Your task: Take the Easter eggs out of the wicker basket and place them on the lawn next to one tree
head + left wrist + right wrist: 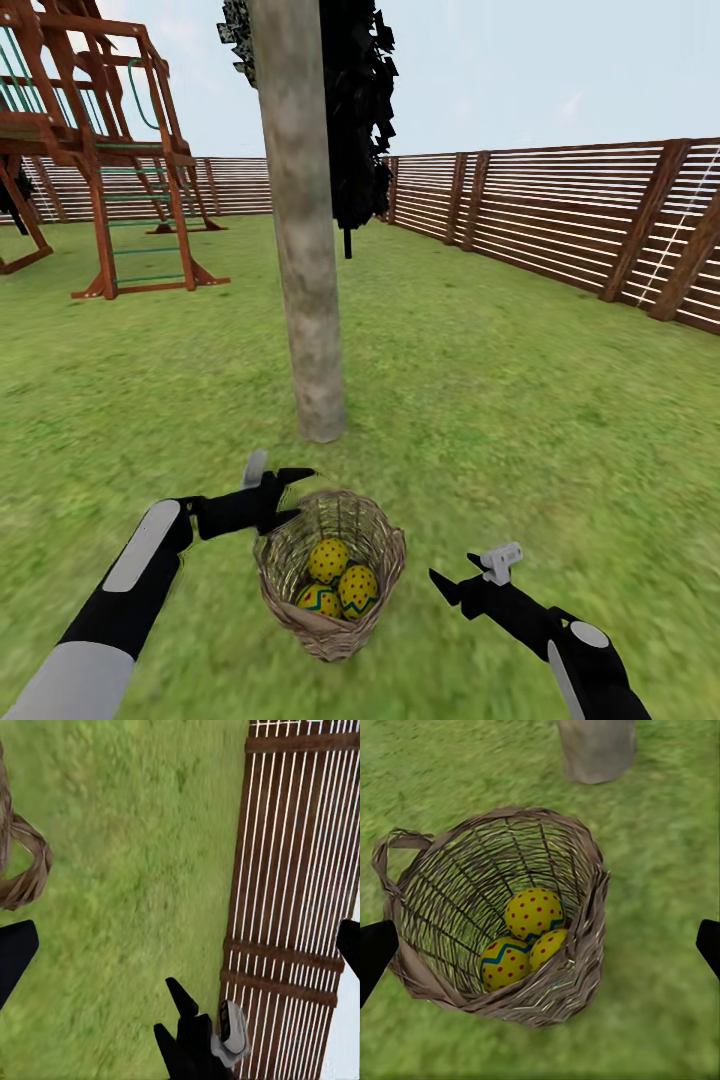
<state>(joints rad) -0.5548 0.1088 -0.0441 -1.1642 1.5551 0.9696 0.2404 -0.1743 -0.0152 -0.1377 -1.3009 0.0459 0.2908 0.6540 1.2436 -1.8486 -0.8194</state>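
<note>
The wicker basket (330, 585) stands on the lawn (520, 420) just in front of the tree (308, 250), whose thick grey-brown trunk rises straight up. Three yellow Easter eggs (340, 582) with red dots lie together at its bottom. My left gripper (305, 493) is open beside the basket's left rim, its fingers pointing across the top. Off to the basket's right, low over the grass, my right gripper (450, 575) is open and empty. The right wrist view looks down into the basket (450, 892) at the eggs (534, 911), with the trunk base (596, 750) beyond.
A slatted wooden fence (560, 220) runs along the right side and the far end. A wooden play frame (110, 150) stands at the far left. A dark thin-stemmed tree (360, 120) stands behind the trunk. Open grass surrounds the trunk.
</note>
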